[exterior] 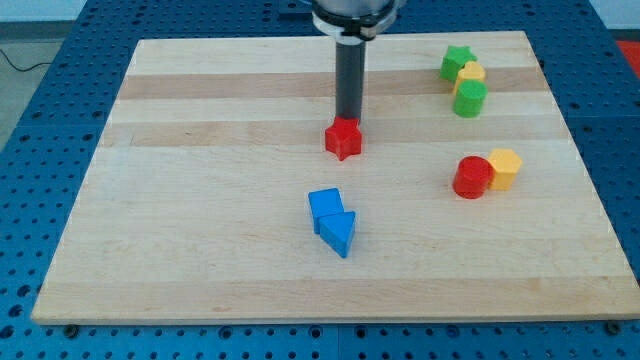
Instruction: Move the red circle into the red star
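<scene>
The red star [343, 139] lies near the middle of the wooden board [200, 200]. The red circle [471, 178] is a cylinder at the view's right, touching a yellow block [505, 168] on its right side. My tip [349, 119] comes down just behind the red star, touching or almost touching its upper edge. The red circle is well to the right of my tip and a little lower in the view.
A blue cube [325, 207] and a blue triangle [338, 233] sit together below the red star. At the view's top right a green star [457, 62], a yellow block [472, 73] and a green cylinder [469, 98] stand in a tight group.
</scene>
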`<state>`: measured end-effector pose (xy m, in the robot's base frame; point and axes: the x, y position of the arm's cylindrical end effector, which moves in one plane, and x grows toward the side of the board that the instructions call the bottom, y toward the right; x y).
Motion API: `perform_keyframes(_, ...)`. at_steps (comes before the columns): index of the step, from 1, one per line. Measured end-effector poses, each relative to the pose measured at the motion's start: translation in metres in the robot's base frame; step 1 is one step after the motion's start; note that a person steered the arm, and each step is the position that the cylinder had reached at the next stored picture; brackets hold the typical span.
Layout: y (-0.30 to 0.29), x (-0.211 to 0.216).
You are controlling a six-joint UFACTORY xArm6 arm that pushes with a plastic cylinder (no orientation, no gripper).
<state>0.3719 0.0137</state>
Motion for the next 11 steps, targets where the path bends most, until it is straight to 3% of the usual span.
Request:
perform_keyframes(1,0.044,0.000)
perform_keyframes(3,0.206,0.021)
perform_keyframes(4,0.284,0.052)
perform_keyframes(5,0.283,0.113)
perform_keyframes(6,0.234,0.137)
perform_keyframes(9,0.059,0.045)
perform_keyframes(11,0.017,0.040)
